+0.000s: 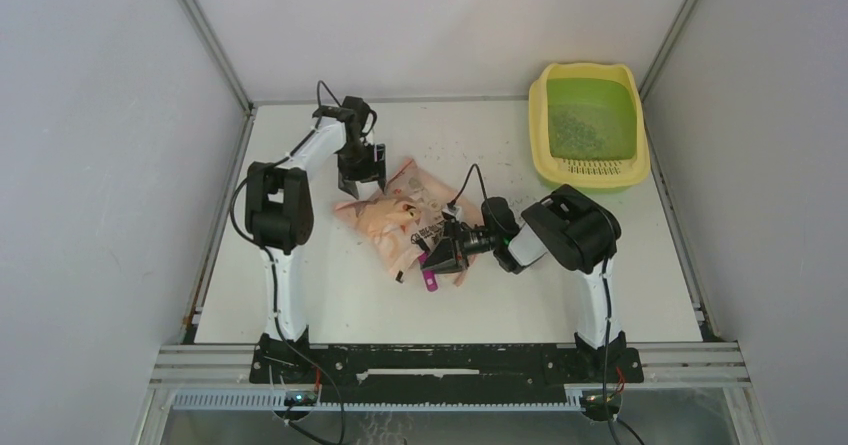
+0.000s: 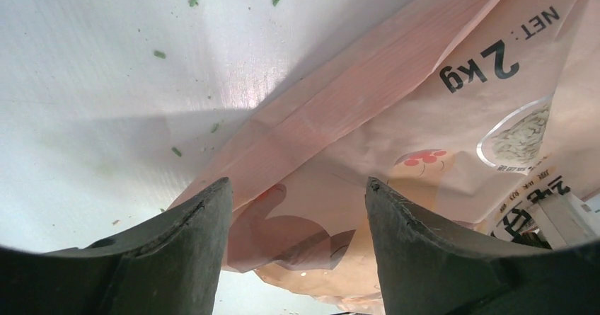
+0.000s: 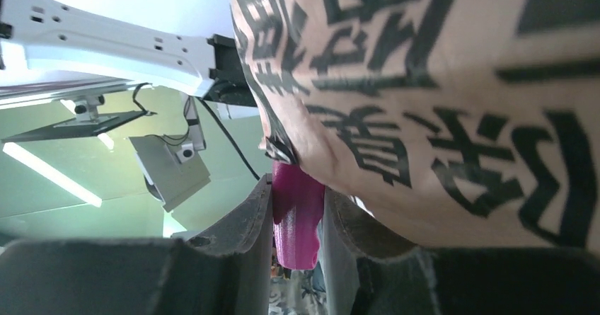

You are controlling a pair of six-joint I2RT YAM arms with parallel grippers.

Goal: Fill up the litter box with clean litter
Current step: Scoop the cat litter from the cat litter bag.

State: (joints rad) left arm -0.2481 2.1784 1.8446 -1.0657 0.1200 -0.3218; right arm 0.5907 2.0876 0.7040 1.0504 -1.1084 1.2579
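Table: white top (image 1: 330, 305) inside a grey-walled booth, with both arm bases at its near edge.
Right jaws: the right gripper (image 3: 298, 191) pinches the handle of a magenta box cutter; the cutter's far end is hidden behind a fold of the bag.
Left jaws: the left gripper (image 2: 297, 187) is spread wide over the far left edge of the peach-pink printed bag (image 2: 396, 102); contact cannot be told.
Bag: lies crumpled at mid-table, between the two grippers.
Litter box: the litter box (image 1: 540, 135) sits in the far right corner, well apart from both grippers, with its slotted step toward the arms.
Litter: the litter (image 1: 585, 125) thinly covers the green basin; loose granules (image 2: 160, 54) dot the table near the bag.
Edges: the box sits close to the back and right walls.
Open room: bare table lies between bag and box, and in front of the bag.
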